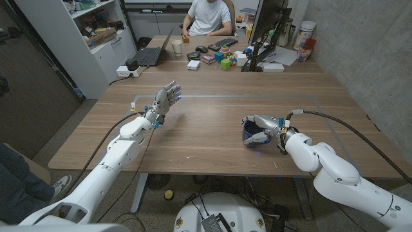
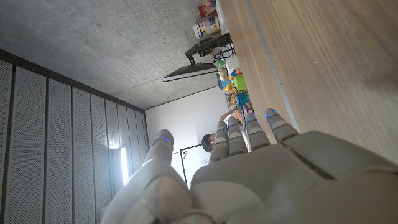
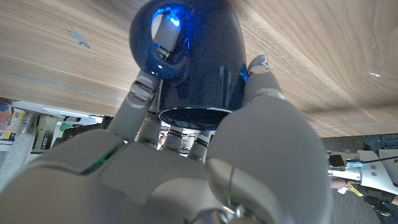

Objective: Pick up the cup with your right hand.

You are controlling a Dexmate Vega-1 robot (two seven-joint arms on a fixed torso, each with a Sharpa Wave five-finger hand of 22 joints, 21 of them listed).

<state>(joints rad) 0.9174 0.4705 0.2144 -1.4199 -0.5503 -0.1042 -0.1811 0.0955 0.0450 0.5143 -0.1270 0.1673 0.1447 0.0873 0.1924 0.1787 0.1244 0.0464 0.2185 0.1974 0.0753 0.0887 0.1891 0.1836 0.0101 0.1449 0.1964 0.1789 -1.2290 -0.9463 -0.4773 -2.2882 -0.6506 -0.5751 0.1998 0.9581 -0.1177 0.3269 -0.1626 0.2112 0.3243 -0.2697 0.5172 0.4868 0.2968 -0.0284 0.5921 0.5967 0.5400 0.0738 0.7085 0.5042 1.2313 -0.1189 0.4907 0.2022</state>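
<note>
the left hand (image 1: 167, 98) is raised over the left of the long wooden desk (image 1: 212, 138), fingers spread and holding nothing, likely parked clear of the work. toward the right, the right hand (image 1: 262, 130) wraps its fingers around the glossy dark blue cup (image 3: 189, 59), seemingly gripped ready to lift.

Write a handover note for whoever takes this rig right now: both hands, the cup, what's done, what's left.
Right hand: fingers wrapped around the dark blue cup at the table's right front.
Left hand: open, raised over the table's left side, holding nothing.
Done: grasp looks made.
Left: whether the cup is off the table is unclear; lift it.
</note>
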